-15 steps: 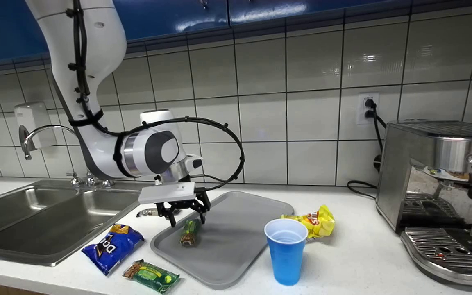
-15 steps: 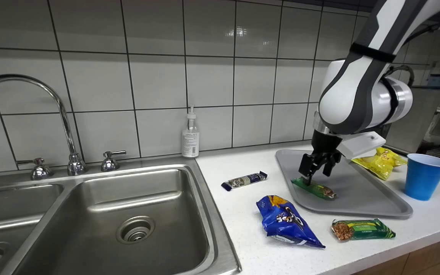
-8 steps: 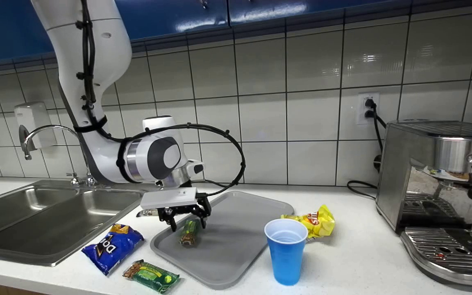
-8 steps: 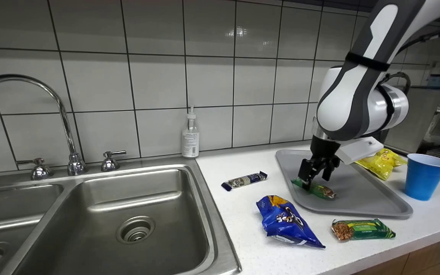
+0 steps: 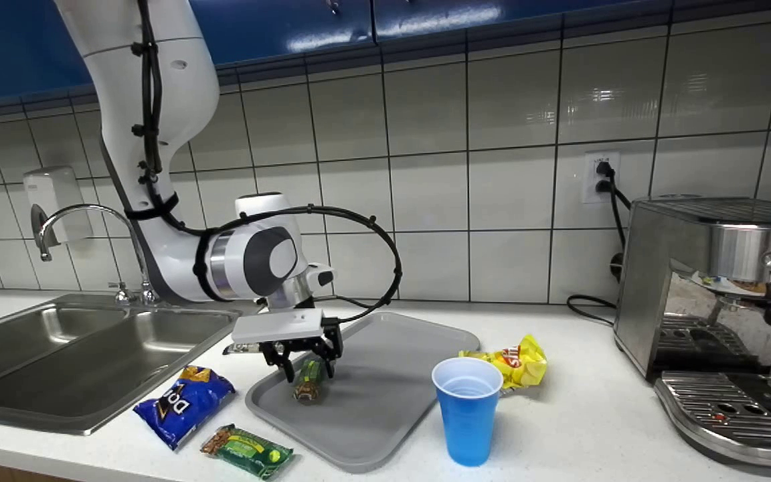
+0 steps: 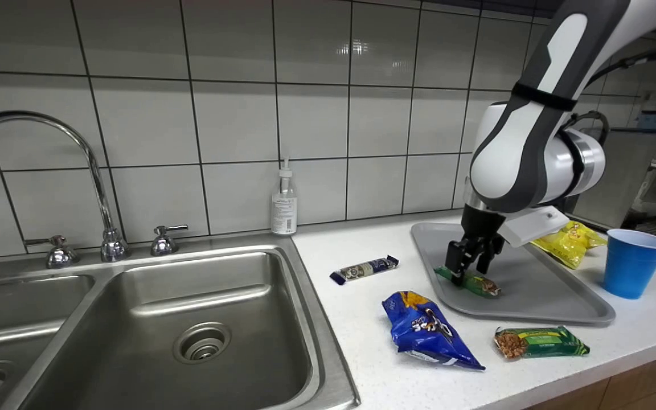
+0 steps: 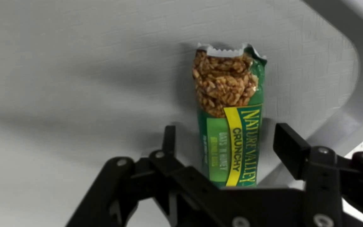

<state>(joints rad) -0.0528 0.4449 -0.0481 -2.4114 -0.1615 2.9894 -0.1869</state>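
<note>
The gripper [image 7: 225,138] straddles the Nature Valley Crunchy bar [image 7: 228,115], jaws spread wide, holding nothing. The bar lies on the gray tray [image 5: 385,395] and is probably light, slick-wrapped and brittle: grasp gently across its width, near mid-length.

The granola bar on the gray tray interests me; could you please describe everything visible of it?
The granola bar wears glossy green, plastic-looking film printed with brown clusters, a yellow CRUNCHY band and NATURE VALLEY lettering. One end is whitish and serrated; no tear shows. It lies flat on the gray tray near one edge, between the fingers of the open gripper; the wrist view shows gaps on both sides, and the gripper hides one end there.
</note>
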